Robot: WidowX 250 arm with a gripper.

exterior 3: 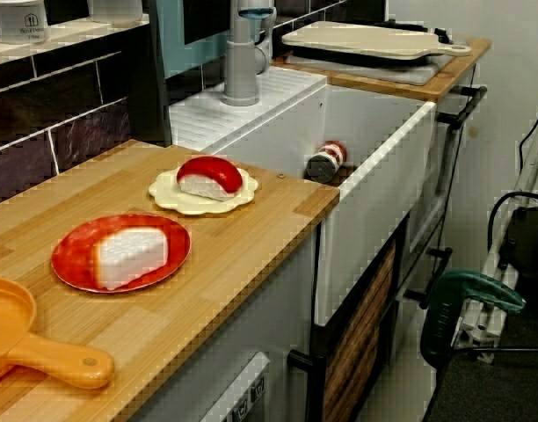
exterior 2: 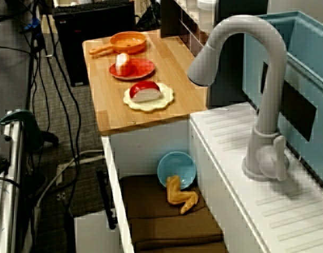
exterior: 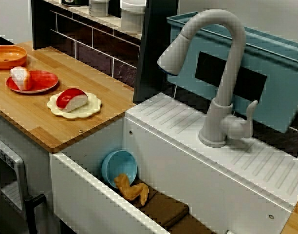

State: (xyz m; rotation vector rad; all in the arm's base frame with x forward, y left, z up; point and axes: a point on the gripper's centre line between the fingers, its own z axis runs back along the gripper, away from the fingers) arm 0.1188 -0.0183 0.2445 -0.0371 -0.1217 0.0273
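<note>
No gripper shows in any of the three views. On the wooden counter [exterior: 42, 122] a cream scalloped plate [exterior: 93, 105] holds a red-and-white sushi piece [exterior: 71, 99], also seen from above [exterior 2: 144, 92] and from the counter's end [exterior 3: 209, 178]. Beside it a red plate [exterior: 44, 83] carries a white-and-red wedge [exterior: 20, 77]. An orange pan [exterior: 8, 56] sits at the counter's far end. In the white sink [exterior: 90, 195] a blue bowl [exterior: 120, 168] leans on the wall, and a yellow chicken piece [exterior: 132, 189] lies against it on a brown cloth [exterior: 163, 209].
A tall grey faucet [exterior: 222, 73] arches over the sink, with a teal bin [exterior: 270, 83] behind it. From the counter's end, a red-and-white can [exterior 3: 324, 162] lies in the sink and a cutting board [exterior 3: 374, 40] rests beyond. Cables and a green-handled tool [exterior 3: 467, 299] sit by the floor.
</note>
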